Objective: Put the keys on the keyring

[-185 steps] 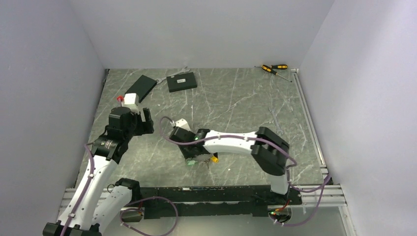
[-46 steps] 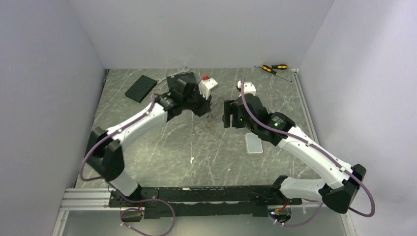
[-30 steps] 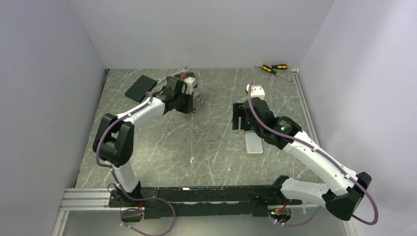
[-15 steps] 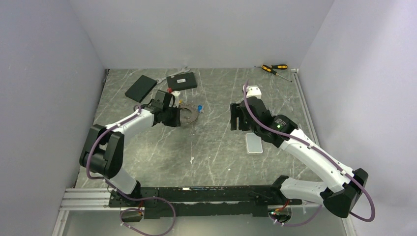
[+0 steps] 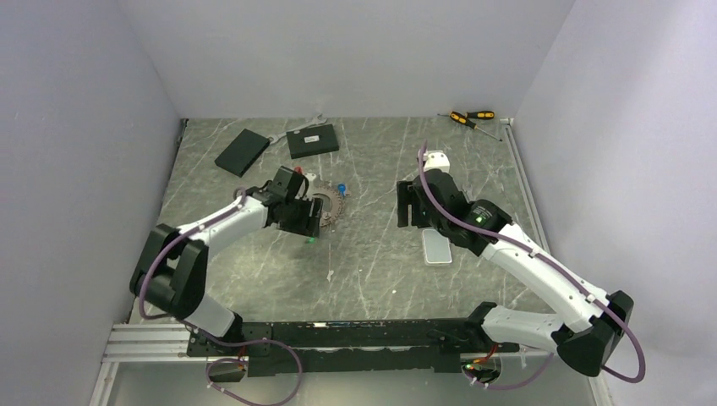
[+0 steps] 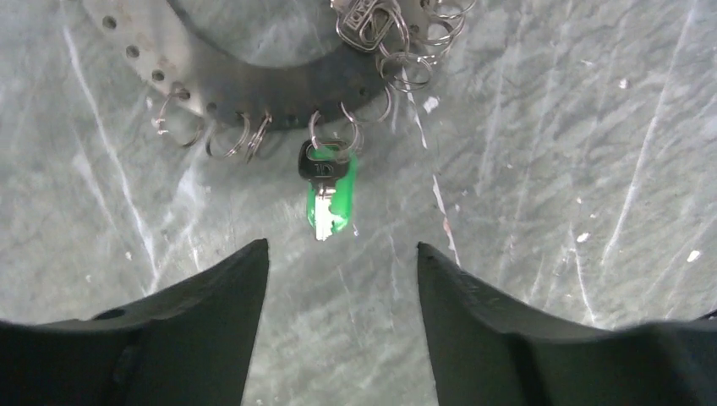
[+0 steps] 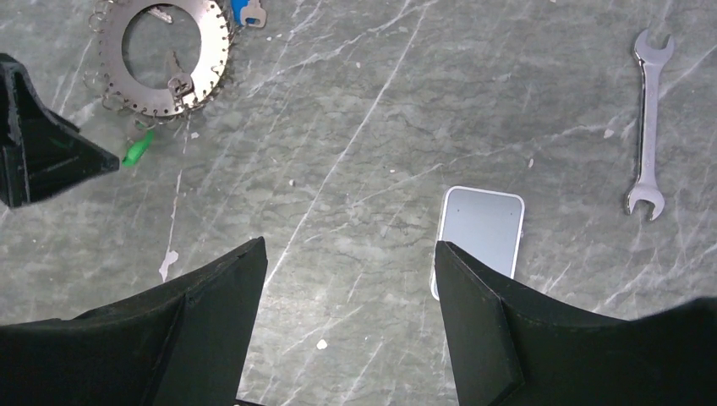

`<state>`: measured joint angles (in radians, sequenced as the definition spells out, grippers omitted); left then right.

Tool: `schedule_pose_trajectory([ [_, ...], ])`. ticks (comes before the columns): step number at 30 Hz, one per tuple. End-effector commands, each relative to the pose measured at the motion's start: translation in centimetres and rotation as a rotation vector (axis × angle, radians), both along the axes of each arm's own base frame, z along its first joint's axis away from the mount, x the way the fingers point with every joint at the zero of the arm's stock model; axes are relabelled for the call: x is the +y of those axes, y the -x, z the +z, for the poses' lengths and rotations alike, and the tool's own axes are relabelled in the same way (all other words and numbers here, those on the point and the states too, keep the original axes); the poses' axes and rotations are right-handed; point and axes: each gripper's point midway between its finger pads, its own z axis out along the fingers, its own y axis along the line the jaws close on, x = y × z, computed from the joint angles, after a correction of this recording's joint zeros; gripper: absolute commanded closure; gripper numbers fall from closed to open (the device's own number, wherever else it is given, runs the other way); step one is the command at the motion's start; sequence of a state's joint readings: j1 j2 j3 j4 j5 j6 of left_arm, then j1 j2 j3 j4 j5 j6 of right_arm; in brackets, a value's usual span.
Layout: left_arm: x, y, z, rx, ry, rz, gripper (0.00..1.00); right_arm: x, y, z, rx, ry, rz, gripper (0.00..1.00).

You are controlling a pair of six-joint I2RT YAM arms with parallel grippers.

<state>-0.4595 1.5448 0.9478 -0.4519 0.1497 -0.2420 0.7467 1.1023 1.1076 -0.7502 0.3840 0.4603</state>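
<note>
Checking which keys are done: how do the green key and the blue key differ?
The green key has a green tag, the blue key a blue one. The green key lies on the side of the keyring facing the open left gripper, hooked onto its rim; the blue key lies at the opposite side, its attachment unclear. Both rest flat on the table.

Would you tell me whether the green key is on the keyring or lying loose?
On: the green key is hooked by its head to a small loop threaded through the rim of the keyring.
</note>
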Motion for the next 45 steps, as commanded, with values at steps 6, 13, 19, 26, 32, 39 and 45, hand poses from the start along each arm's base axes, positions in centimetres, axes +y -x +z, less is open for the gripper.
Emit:
schedule_pose_trajectory([
  [6,3.5,-0.1,8.1,-0.217,-0.1,0.062,0.05,0.0,-0.6,3.8,-0.134,-0.072,0.013,0.21],
  [13,6.9,-1.4,17.2,-0.581,-0.115,0.17,0.0,-0.8,-1.0,7.8,-0.27,-0.119,-0.004,0.02],
  [19,9.7,-0.5,24.4,-0.868,-0.081,0.27,0.0,-1.2,-1.1,11.3,-0.393,-0.189,-0.01,0.0],
  [26,10.9,1.2,25.4,-1.059,-0.096,0.208,0.0,-2.5,-1.5,13.3,-0.522,-0.313,-0.122,0.0],
  [32,13.0,1.2,21.8,-1.052,-0.142,0.335,0.01,-3.2,-1.2,12.8,-0.592,-0.397,-0.154,0.0],
  [39,12.3,1.3,21.8,-1.072,-0.11,0.297,0.0,-2.7,-1.6,11.2,-0.562,-0.394,-0.161,0.0],
  [45,12.2,1.2,21.5,-1.063,-0.117,0.286,0.01,-2.2,-1.7,11.2,-0.574,-0.406,-0.138,0.0],
])
